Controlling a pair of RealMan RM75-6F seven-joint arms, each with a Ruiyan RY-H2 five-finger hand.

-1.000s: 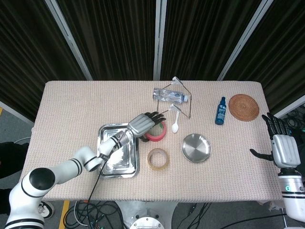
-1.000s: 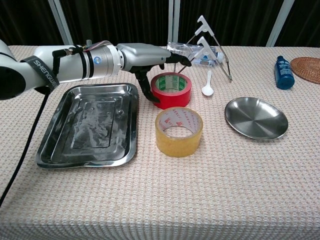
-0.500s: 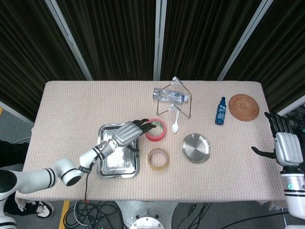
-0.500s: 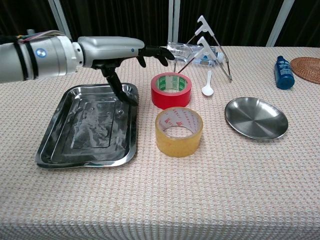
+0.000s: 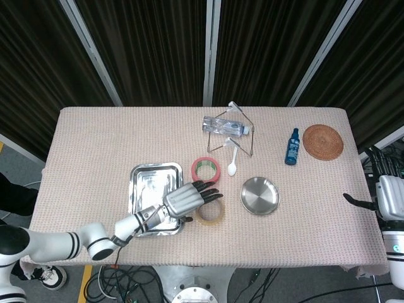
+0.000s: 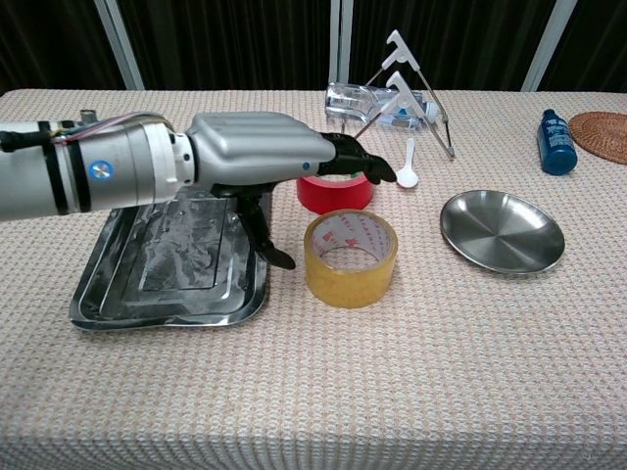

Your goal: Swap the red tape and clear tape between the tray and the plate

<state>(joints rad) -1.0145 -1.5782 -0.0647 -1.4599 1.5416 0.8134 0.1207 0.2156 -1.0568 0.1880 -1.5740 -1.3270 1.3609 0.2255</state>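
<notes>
fingers (image 6: 364, 162) of the left hand (image 6: 260, 157) are spread, empty, above the yellowish clear tape roll (image 6: 351, 258) on the cloth between rectangular steel tray (image 6: 108, 294) and round steel plate (image 6: 502, 231); the red tape roll (image 6: 328, 193) is partly hidden behind.

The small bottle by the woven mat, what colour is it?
The bottle is blue with a dark cap; clearest in the head view.

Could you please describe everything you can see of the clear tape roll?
The clear tape is a wide roll of yellowish translucent tape with red print on its inner core. It lies flat, hole up, on the woven tablecloth, between the tray and the plate, just in front of the red tape. The left hand hovers above it, fingers spread.
</notes>
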